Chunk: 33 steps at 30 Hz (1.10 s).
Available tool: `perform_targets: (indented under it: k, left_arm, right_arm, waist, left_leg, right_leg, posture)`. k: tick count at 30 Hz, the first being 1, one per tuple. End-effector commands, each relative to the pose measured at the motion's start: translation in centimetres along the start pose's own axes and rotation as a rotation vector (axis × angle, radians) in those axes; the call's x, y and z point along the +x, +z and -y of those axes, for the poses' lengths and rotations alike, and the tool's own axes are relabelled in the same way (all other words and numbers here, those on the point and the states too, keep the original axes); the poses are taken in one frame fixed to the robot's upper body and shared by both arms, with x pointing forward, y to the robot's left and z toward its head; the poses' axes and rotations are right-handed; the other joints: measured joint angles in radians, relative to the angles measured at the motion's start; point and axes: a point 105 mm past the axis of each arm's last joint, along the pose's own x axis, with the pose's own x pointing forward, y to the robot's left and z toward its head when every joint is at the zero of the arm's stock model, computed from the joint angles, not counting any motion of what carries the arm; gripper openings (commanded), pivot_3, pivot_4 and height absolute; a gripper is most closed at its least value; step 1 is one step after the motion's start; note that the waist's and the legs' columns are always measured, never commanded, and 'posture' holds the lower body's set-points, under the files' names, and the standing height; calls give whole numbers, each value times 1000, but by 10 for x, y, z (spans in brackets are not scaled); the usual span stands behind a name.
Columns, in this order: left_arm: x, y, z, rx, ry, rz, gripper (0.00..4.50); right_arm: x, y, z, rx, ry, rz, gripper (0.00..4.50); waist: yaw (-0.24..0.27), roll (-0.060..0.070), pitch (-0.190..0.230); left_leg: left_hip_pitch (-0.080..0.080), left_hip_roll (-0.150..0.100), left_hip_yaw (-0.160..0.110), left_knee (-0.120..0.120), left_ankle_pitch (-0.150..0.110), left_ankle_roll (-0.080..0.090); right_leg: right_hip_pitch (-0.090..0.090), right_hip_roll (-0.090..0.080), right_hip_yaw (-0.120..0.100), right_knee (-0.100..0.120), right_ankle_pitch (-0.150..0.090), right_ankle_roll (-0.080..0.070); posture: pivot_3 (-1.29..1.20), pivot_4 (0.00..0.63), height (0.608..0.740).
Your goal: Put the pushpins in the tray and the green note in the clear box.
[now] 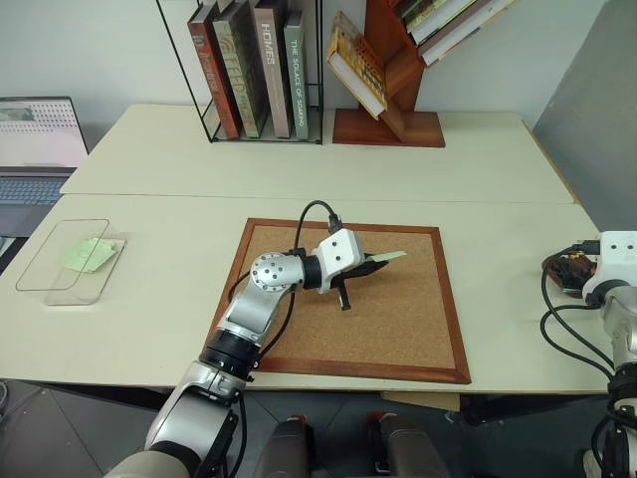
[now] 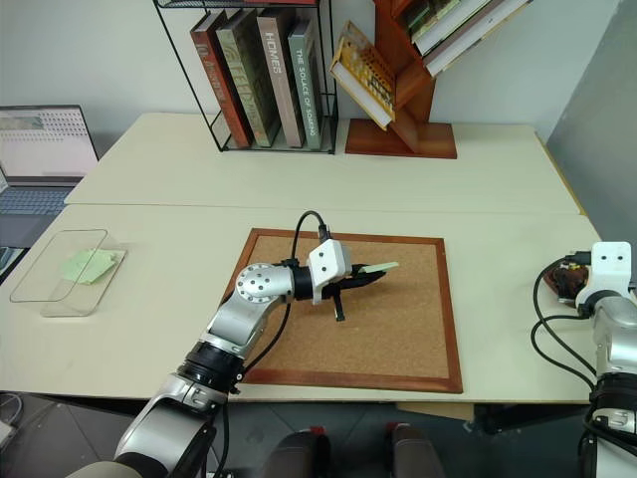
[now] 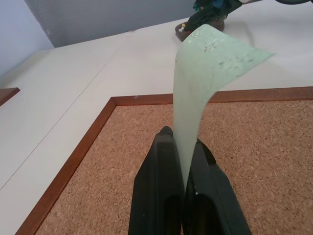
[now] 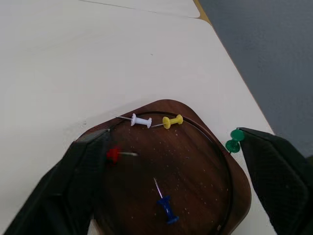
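My left gripper (image 1: pixel 371 265) hovers over the cork board (image 1: pixel 398 324), shut on one end of the green note (image 3: pixel 205 63). The pale slip curls up and away from the fingers (image 3: pixel 161 181). At the table's right edge my right gripper (image 4: pixel 173 138) stands open over the tray (image 4: pixel 195 171), a dark wooden dish, with one finger on each side of it. White (image 4: pixel 141 121), yellow (image 4: pixel 172 121), red (image 4: pixel 114 153) and blue (image 4: pixel 166 208) pushpins lie inside. A green pushpin (image 4: pixel 234 140) sits at the tray's rim, right by one fingertip; I cannot tell whether they touch. The clear box (image 1: pixel 45 274) lies at the far left.
A crumpled light-green paper (image 1: pixel 90 254) lies inside the clear box. A wire rack of books (image 1: pixel 254 70) and a wooden book stand (image 1: pixel 393 60) stand at the back. A laptop (image 1: pixel 35 149) is at the far left. Cables hang off my right arm (image 1: pixel 562 329).
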Motion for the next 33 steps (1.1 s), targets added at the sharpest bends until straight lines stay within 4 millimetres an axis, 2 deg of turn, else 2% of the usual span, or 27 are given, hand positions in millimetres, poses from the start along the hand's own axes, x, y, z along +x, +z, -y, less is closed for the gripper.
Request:
perform_targets:
  k: [1,14,23,33]
  left_arm:
    - [4,13,-2,43,3,34,0]
    - [6,12,-2,41,11,38,0]
    - [9,13,-3,46,9,42,0]
    - [9,12,-3,45,17,42,0]
  right_arm:
    - [-3,19,6,47,-9,63,4295]
    - [-15,30,12,166,27,92,4295]
    - [-17,17,-4,221,97,15,4295]
    - [-11,7,-9,264,80,-36,4295]
  waist:
    - [0,0,0]
    - [1,0,0]
    - [0,0,0]
    - [1,0,0]
  left_leg:
    - [0,0,0,0,0,0]
    - [0,0,0,0,0,0]
    - [0,0,0,0,0,0]
    - [0,0,0,0,0,0]
  right_leg:
    - [0,0,0,0,0,0]
    - [0,0,0,0,0,0]
    - [0,0,0,0,0,0]
    - [0,0,0,0,0,0]
  posture:
    - [0,150,740]
    - [0,150,740]
    - [0,150,740]
    - [0,150,740]
